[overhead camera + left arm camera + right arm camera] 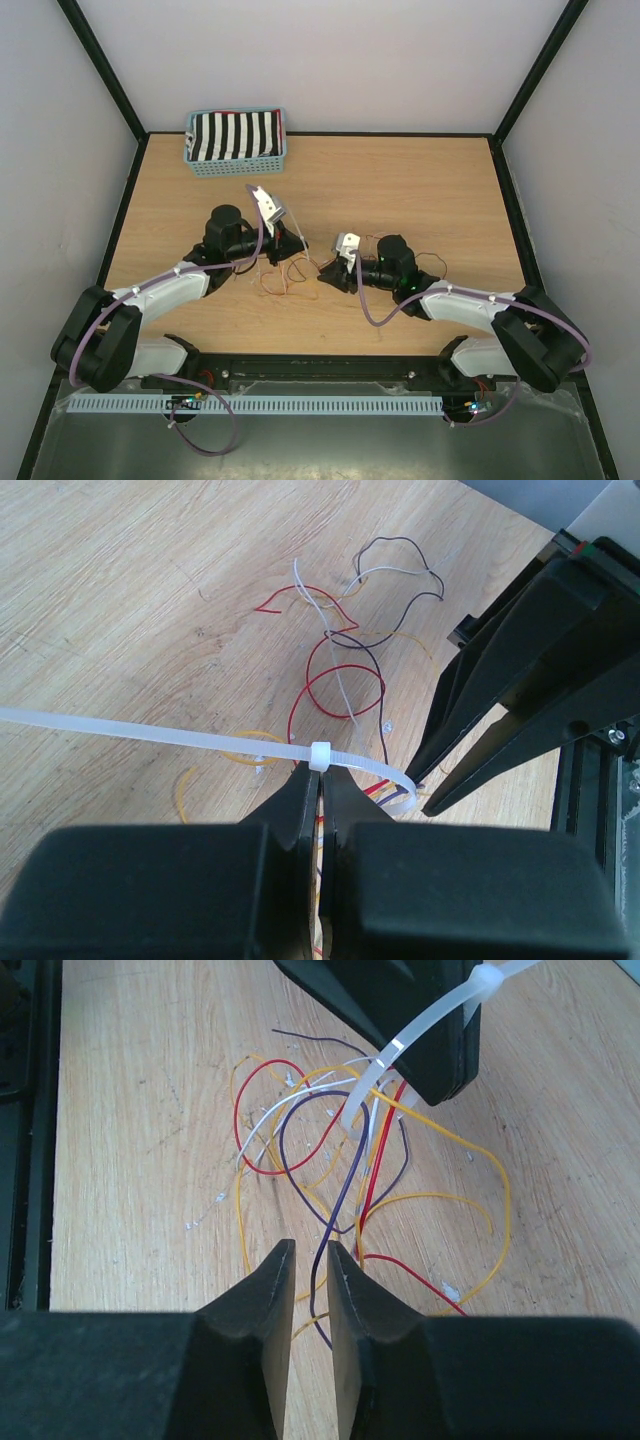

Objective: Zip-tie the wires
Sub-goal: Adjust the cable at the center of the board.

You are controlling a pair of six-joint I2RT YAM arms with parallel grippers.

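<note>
1. The left gripper [320, 780] is pressed together on the white plastic zip tie [150, 732], right at its small square head. Some thin strands seem to run between its fingers too, but the view there is too dark to be sure.
2. The zip tie is closed into a small loop beside the head. Its long free tail points away over the light wooden tabletop [420, 190].
3. The thin flexible wires in orange, red, dark purple and white [335, 670] lie in loose curls on the tabletop between the two grippers. Some strands pass through the loop and others spread wide outside it.
4. The right gripper [310, 1250] has its fingers a little apart, well above the tabletop. One dark purple strand runs through the gap, and nothing is clamped there.
5. Risk: if the right gripper closes on this one strand and pulls, the strand can slide out, because it is so thin and the loop is not tight.
6. Risk: if the tail is pulled now, the tie may lock around only part of the bundle, since the curls are not gathered.
7. Risk: the two grippers are very near each other, so a small wrong move can make them collide.
</note>
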